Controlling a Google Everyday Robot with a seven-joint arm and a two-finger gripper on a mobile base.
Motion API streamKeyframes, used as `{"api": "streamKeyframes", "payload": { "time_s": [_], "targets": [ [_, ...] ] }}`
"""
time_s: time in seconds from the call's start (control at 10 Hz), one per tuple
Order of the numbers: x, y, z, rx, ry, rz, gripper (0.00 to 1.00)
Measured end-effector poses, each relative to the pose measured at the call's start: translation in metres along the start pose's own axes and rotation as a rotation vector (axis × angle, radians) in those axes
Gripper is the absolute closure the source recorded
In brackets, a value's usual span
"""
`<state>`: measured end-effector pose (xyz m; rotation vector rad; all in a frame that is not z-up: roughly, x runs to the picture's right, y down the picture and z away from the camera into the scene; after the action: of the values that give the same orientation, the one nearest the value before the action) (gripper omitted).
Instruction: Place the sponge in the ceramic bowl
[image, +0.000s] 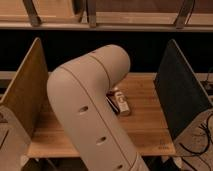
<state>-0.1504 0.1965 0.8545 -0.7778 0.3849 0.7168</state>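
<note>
The robot's pale arm (92, 115) fills the middle of the view. It rises from 6 o'clock, leans toward 11 o'clock, and bends at a rounded elbow near the centre, where it turns up toward 1 o'clock. Behind it lies a light wooden table (150, 125). A wooden side panel (25, 92) stands at 9 o'clock and a dark side panel (180, 95) at 3 o'clock. A shelf rail (125, 22) crosses at 12 o'clock. A small whitish piece lies just beside the arm's 3 o'clock edge, on the table; I cannot tell whether the gripper is spread or closed. The arm hides much of the table, so I cannot tell where the sponge or the ceramic bowl is.
</note>
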Motion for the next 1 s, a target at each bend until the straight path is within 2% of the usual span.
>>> {"api": "streamKeyframes", "payload": {
  "time_s": [0.3,0.4,0.6,0.7,0.8,1.0],
  "targets": [
    [-0.009,-0.002,-0.001,-0.013,-0.027,-0.001,0.65],
    [-0.009,-0.001,-0.001,-0.016,-0.029,-0.005,0.72],
    [-0.009,0.001,-0.001,-0.021,-0.042,-0.013,0.94],
    [-0.011,0.001,-0.007,-0.013,-0.056,-0.023,0.99],
    [-0.012,0.001,-0.013,-0.003,-0.066,-0.030,1.00],
    [-0.024,0.002,-0.049,0.055,-0.134,-0.055,1.00]
  ]
}}
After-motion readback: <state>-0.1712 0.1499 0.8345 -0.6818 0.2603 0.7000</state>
